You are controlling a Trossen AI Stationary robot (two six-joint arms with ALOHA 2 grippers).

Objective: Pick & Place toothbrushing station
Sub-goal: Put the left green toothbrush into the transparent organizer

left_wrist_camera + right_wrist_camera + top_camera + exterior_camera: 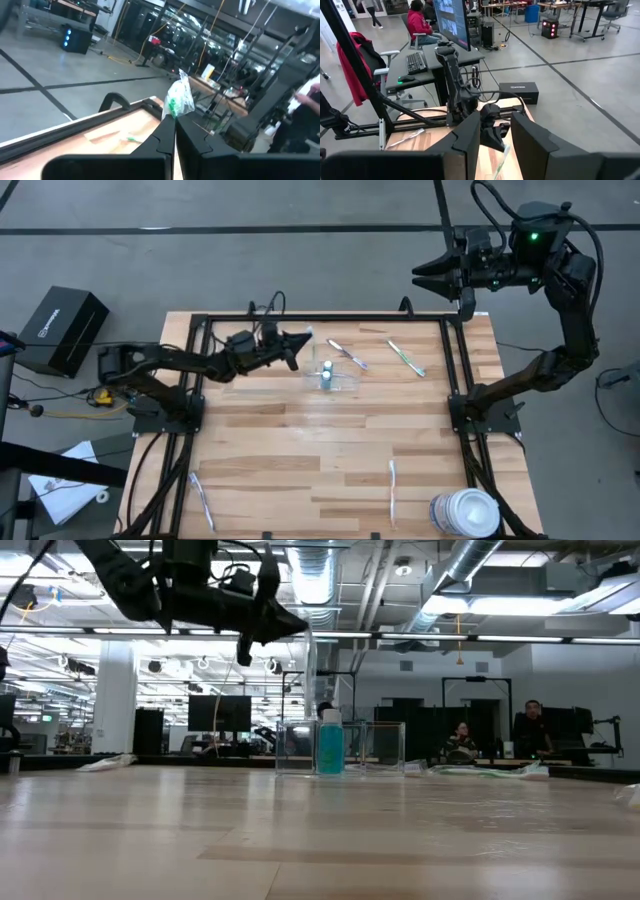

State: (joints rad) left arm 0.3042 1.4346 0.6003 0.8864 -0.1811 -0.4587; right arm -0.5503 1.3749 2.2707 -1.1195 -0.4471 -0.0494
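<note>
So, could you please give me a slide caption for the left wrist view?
Left tool, shut on a wrapped green toothbrush, raised above the wooden table.

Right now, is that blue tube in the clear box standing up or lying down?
Standing up. In the low view the toothpaste tube rises vertically, cap on top, inside the clear container.

The wrapped toothbrush hangs from the left gripper; most of its length is in view below the closed jaws. In the low view the clear container blurs into the room behind, and what stands beside the blue tube cannot be told. The white tub (at the bench's near corner) is just inside the picture's edge.
</note>
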